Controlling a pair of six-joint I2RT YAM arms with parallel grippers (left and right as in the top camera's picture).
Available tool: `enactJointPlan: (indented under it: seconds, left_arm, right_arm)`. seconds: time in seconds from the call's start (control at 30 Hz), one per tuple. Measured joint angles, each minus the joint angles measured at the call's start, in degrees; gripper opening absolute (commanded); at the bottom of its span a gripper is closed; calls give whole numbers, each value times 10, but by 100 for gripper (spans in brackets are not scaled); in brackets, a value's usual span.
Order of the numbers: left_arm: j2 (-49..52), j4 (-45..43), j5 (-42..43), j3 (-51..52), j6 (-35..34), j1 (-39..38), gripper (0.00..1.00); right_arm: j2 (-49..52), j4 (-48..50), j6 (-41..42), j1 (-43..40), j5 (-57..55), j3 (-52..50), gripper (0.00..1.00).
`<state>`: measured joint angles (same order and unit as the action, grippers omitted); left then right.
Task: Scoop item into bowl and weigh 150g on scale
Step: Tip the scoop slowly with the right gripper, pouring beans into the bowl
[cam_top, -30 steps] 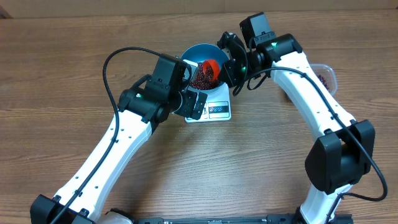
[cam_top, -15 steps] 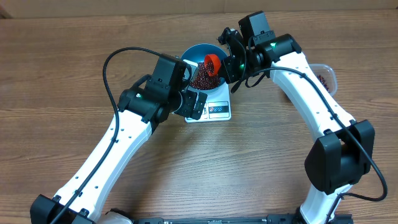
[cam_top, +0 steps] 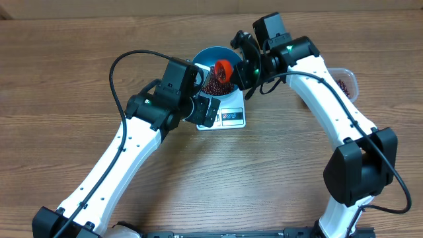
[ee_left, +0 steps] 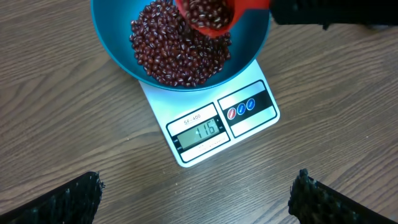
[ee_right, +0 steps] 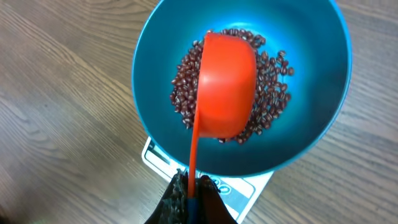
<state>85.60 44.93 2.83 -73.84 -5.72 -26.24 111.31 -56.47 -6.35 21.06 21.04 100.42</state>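
Note:
The blue bowl (cam_top: 206,55) stands on the white scale (cam_top: 232,117), whose display (ee_left: 200,130) reads 116. Dark red-brown beans (ee_left: 174,53) lie heaped in the bowl (ee_left: 112,37). My right gripper (ee_right: 193,196) is shut on the thin handle of a red scoop (ee_right: 225,84), which hangs tipped over the beans (ee_right: 273,93) with some still in its cup (ee_left: 211,15). In the overhead view that gripper (cam_top: 246,66) sits at the bowl's right rim. My left gripper (ee_left: 199,199) stands open over bare wood in front of the scale (ee_left: 249,127), holding nothing.
A clear plastic tub (cam_top: 345,80) holding beans sits at the right, behind the right arm. The left arm's black cable (cam_top: 125,59) loops over the table to the left of the bowl. Wooden tabletop (cam_top: 277,172) surrounds the scale.
The right wrist has turned a little, so the red scoop has changed its tilt over the bowl. The left arm has not moved.

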Motion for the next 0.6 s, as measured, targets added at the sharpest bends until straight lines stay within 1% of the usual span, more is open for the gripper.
enactJointPlan:
  seconds: [0.27, 0.6]
  left_arm:
    - [0, 0, 0, 0, 0, 0, 100]
    - [0, 0, 0, 0, 0, 0, 100]
  right_arm:
    - [0, 14, 47, 3, -47, 0, 4]
    - [0, 14, 57, 3, -55, 0, 4]
